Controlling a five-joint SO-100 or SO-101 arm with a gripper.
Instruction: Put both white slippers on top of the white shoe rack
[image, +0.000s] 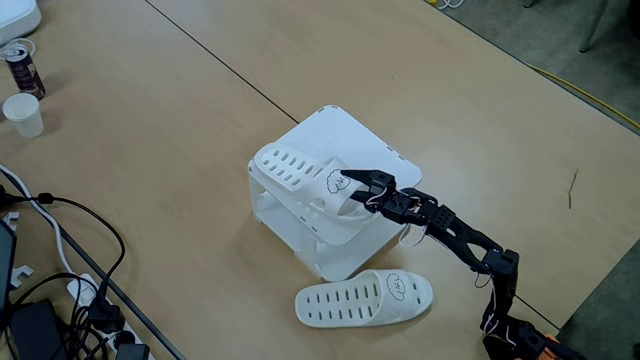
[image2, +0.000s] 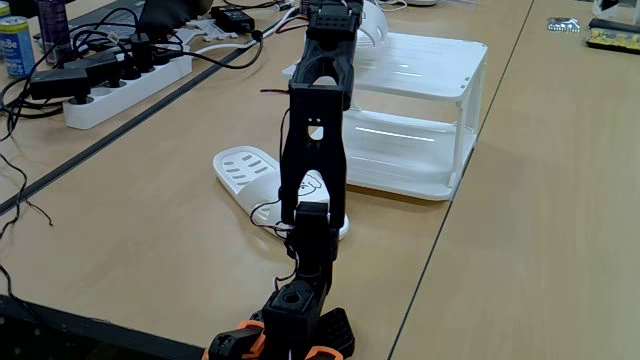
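One white slipper (image: 290, 165) lies on the left part of the white shoe rack's (image: 350, 135) flat top, heel end toward the rack's left edge. My gripper (image: 348, 183) is part open around that slipper's strap by the cartoon face. The other white slipper (image: 350, 298) lies flat on the table in front of the rack. From behind the arm, the rack (image2: 430, 60) stands ahead, and the table slipper (image2: 245, 168) is partly hidden by the black arm (image2: 315, 130). A bit of the rack slipper (image2: 378, 22) peeks out past the wrist.
A drink can (image: 22, 68) and a paper cup (image: 23, 113) stand at the far left. Cables (image: 60, 260) and a power strip (image2: 120, 85) crowd the table's left side. The table edge runs close behind the arm's base (image: 510, 335).
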